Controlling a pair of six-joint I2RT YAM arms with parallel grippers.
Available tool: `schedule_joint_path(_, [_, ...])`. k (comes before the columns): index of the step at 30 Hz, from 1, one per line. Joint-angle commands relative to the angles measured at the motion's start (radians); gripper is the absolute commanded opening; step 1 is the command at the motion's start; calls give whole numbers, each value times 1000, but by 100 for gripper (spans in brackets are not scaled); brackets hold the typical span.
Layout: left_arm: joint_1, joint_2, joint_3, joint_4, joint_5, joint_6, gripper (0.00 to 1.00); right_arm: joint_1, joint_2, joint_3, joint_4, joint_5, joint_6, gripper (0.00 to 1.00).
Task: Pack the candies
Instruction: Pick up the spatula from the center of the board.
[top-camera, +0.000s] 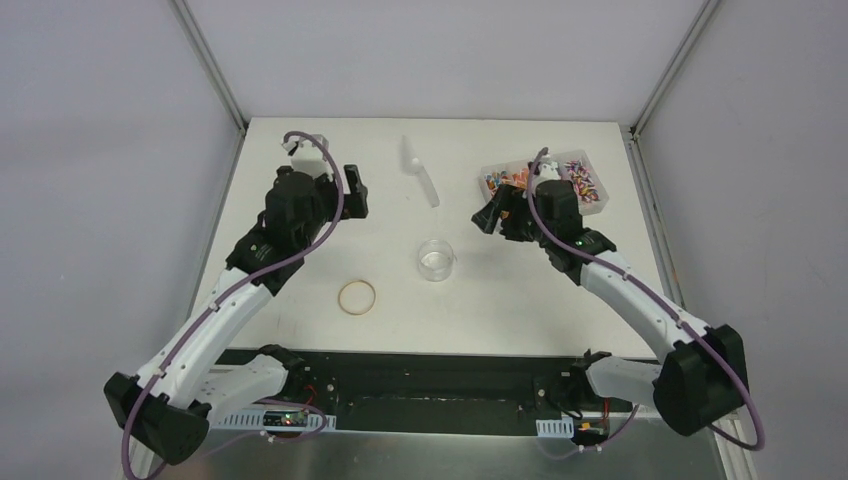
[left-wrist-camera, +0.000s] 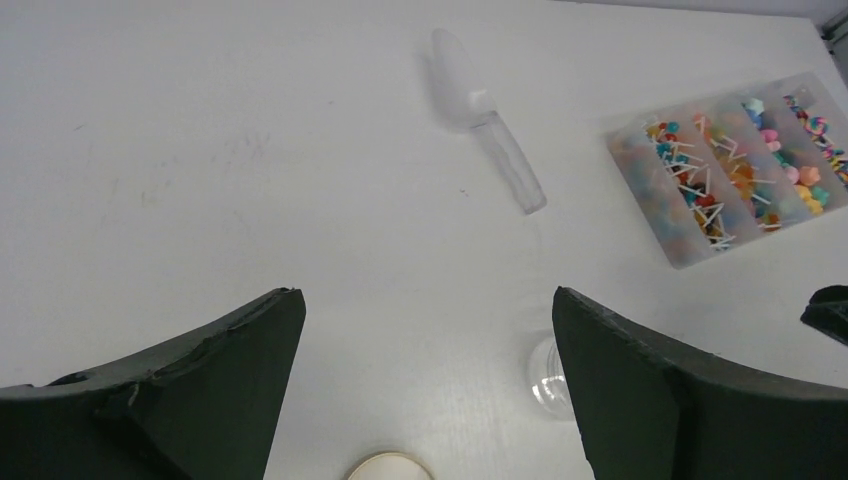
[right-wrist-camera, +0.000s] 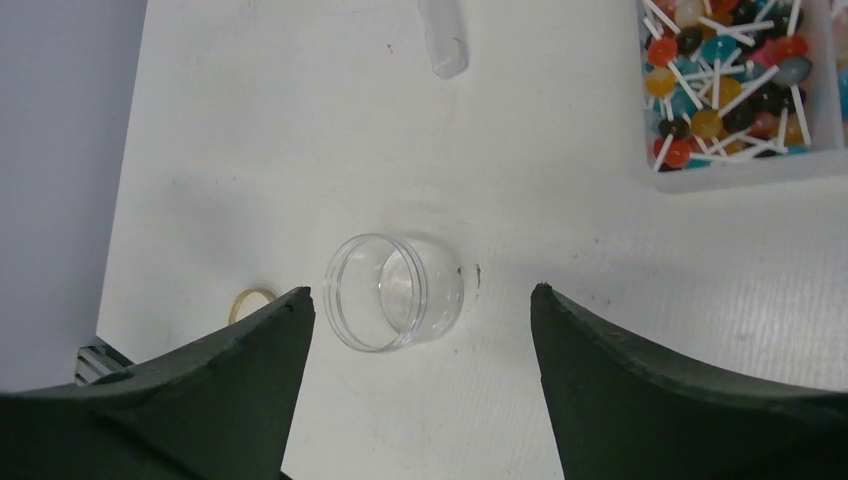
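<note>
**Jaws spread on both arms; candies sit in their tray at two o'clock**

Candies (right-wrist-camera: 720, 90), multicoloured and many of them on white sticks, fill the compartments of a clear tray (right-wrist-camera: 740, 168) at the two o'clock corner of the white worktop (top-camera: 480, 310). The right jaws stand wide apart with nothing between them. They hover at the tray's nine o'clock end, where the wrist hides part of the tray from above. At the tray's seven o'clock, near the middle of the worktop, an empty clear jar (top-camera: 436, 259) stands upright. A clear plastic scoop (top-camera: 422, 172) lies at the jar's twelve o'clock, apart from it. A tan rubber band (top-camera: 357, 297) lies flat at the jar's eight o'clock. The left jaws, at ten o'clock on the worktop, are likewise spread wide and grip nothing.
</note>
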Motion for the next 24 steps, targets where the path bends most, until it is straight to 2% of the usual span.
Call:
schedule_joint_path(1, [1,-94,-113,-4,-168,38,99,34,93,132,136,24,-116,80])
schedule_joint_path(5, [1,-94,-155,-17,-242,41,99,69,229,202,197,87,-191,72])
schedule_joint_path(11, [1,-51,-119,-79,-182,58,98,116,430,316,269,140,-271,66])
schedule_joint_path(17, [1,-94,-131,-87,-245,70,97,153,662,478,224,218,-317,60])
schedule_joint_path(24, [1,-153,-142,-82,-281,72,96,200,860,642,180,300,-372,58])
